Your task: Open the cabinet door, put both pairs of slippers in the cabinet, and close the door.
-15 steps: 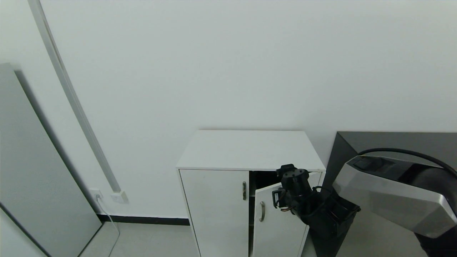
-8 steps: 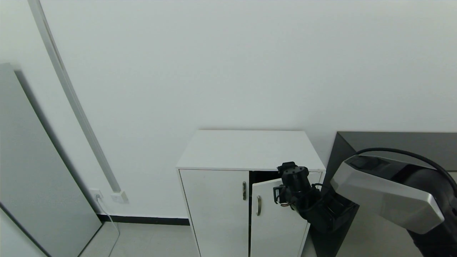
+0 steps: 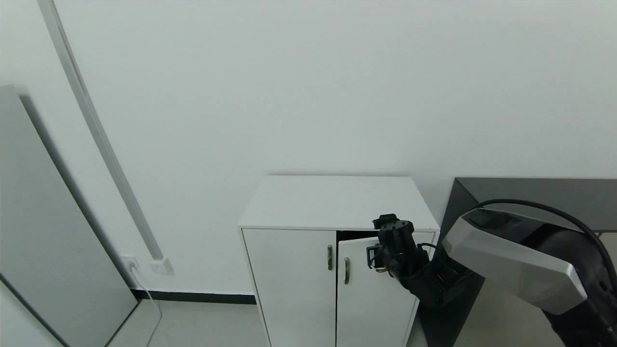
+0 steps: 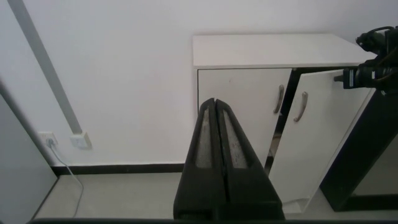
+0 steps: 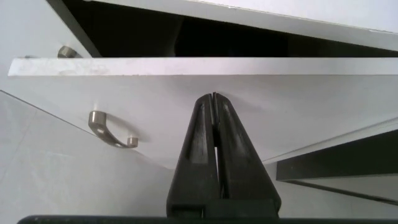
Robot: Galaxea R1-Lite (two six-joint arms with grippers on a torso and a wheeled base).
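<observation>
Closure of the cabinet (image 3: 337, 202) is the step I judge to be in hand, with the slippers presumably stowed inside it. Out in front of the cabinet, toward its left half, the left gripper (image 4: 215, 109) hangs with its fingers pressed together on nothing, well apart from the woodwork. It is best parked there, out of the door's swing. The left door (image 3: 289, 284) sits flush, the left handle (image 3: 329, 257) just beside the centre seam. The right door (image 3: 371, 308) is ajar: the edge carrying the right handle (image 3: 346, 271) stands a little proud of the cabinet front, and a dark wedge of gap shows under the cabinet top. The right gripper (image 5: 215, 98), fingers together and empty, has its tips against the outer face of that door, high up and hinge-side of the handle. To finish well, push square into the face, slow and steady, until the door lies level with its neighbour. The tips could skid on the smooth panel, so keep the force light and ease off on contact. A dark panel (image 3: 530, 190) stands to the cabinet's right, near the arm, so the elbow wants watching.
</observation>
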